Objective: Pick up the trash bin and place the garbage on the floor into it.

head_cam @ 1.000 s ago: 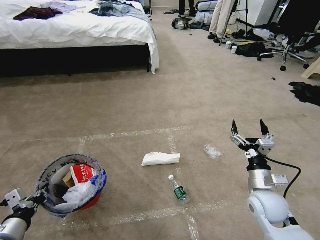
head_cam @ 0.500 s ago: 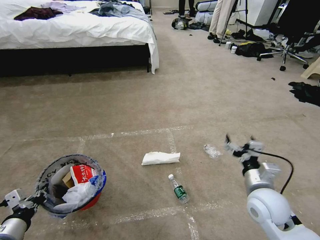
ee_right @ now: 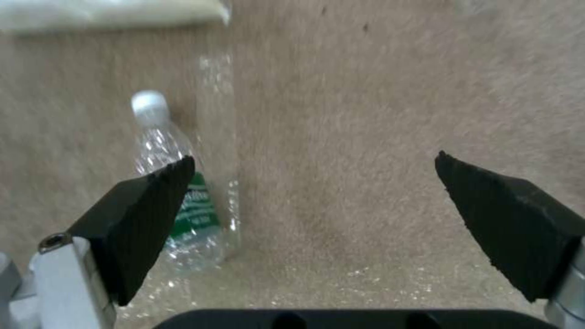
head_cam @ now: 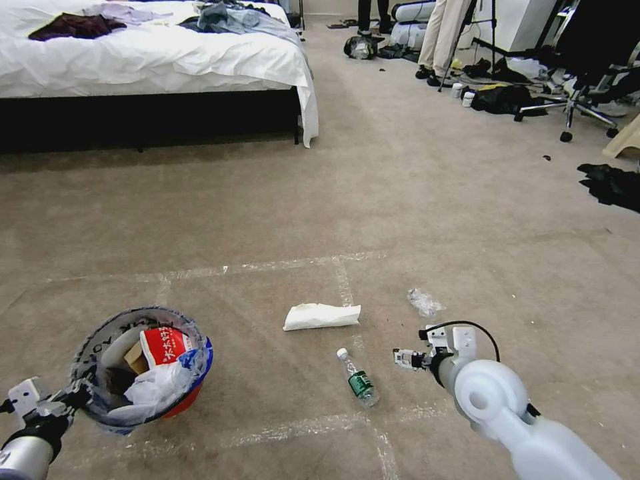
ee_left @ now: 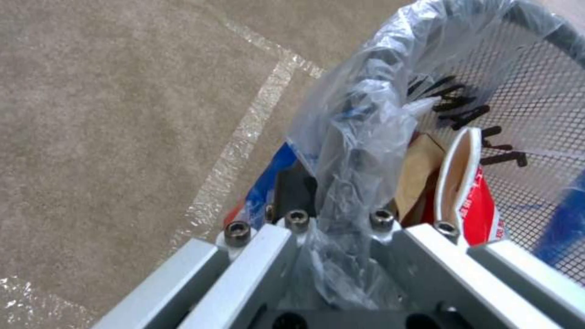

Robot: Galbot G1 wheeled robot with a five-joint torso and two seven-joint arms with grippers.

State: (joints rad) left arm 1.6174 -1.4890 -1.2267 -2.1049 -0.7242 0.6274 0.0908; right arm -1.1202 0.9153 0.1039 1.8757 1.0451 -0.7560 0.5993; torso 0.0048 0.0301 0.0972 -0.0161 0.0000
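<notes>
The left gripper (head_cam: 70, 395) was clamped on the bagged rim of the trash bin (head_cam: 143, 365), which held wrappers. The right gripper (ee_right: 314, 169), jaws spread wide and empty, hung low over the floor (head_cam: 413, 200) with the plastic bottle (ee_right: 173, 183) just beside one fingertip (ee_right: 143, 201).

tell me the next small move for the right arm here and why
Probably shift the right gripper sideways over the plastic bottle, then lower. Its fingers are spread wide and empty, but in the right wrist view the bottle lies behind one finger, not between them. The left gripper already holds the trash bin by its rim.
</notes>
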